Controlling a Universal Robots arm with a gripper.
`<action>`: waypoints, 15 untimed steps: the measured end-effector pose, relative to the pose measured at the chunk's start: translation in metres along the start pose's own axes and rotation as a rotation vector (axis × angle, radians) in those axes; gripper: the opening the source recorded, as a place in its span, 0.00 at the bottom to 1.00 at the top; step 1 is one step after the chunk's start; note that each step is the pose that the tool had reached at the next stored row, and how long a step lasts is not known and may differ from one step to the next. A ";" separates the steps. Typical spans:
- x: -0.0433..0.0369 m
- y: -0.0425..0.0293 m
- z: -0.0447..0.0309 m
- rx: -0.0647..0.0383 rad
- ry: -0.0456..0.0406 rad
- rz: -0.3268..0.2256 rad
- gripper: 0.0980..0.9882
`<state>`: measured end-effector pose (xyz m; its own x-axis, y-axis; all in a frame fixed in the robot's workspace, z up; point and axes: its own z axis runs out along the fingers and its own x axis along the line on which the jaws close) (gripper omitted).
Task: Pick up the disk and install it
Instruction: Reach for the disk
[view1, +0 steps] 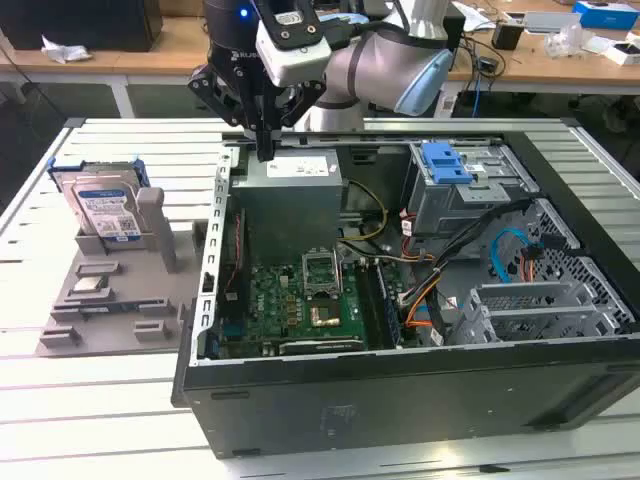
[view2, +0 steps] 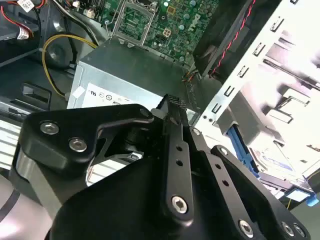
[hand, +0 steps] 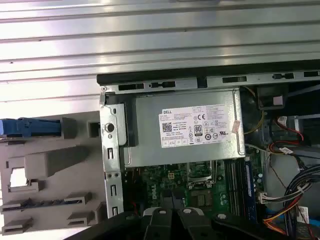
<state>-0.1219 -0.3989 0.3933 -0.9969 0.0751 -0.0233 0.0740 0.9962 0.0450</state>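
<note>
**A:** One thing at a time, biggest first. What lies under it all?

**B:** A white slatted table. On it a black computer case lies open, with the green motherboard facing up.

**A:** And the arm?

**B:** The grey arm reaches in from the back of the exterior view. Its gripper points straight down over the case's edge on the exterior view's left. It hangs just above a corner of the grey power supply, the box with the white sticker.

**A:** Is it carrying anything?

**B:** No. The fingers look pressed together with nothing between them.

**A:** Where is the disk?

**B:** The disk is outside the case, on the exterior view's left. It stands upright in a grey fixture on the table, label toward the camera and blue rails at its sides. It is well apart from the gripper.

**A:** Anything smaller?

**B:** A blue bracket sits on the drive cage inside the case, toward the exterior view's right.
</note>
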 end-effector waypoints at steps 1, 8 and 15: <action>0.0043 -0.0003 -0.0001 0.000 0.0000 0.000 0.01; 0.0274 -0.0020 -0.0007 0.000 -0.0001 0.000 0.01; 0.0444 -0.0033 -0.0012 0.000 0.0000 0.000 0.01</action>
<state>-0.1664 -0.3989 0.3933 -0.9969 0.0752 -0.0233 0.0741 0.9962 0.0450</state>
